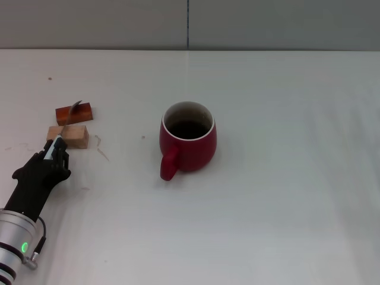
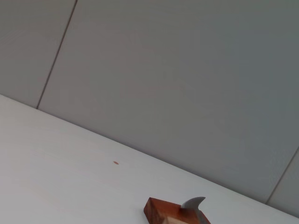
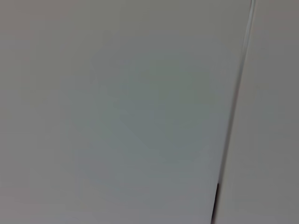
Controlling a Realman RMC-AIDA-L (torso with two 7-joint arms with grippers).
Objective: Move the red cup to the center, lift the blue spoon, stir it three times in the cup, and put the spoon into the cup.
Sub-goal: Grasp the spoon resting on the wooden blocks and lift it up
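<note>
The glossy dark-red ceramic cup [image 1: 188, 143] stands at frame centre. At lower left, the left gripper [image 1: 55, 151] is at the slim pale-blue-handled spoon [image 1: 64, 127] lying across 2 small blocks [image 1: 72, 124]; lifting should come next.

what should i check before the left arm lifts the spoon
1. Left gripper at the blue spoon handle: ok.
2. Fingers firmly shut on it: cannot tell.
3. Spoon resting across the tan block and red block, bowl up: ok.
4. Red cup upright at the table centre: ok.
5. Path from spoon to cup free of things: ok.
6. Right gripper out of the way: not seen in the head view, ok.
</note>
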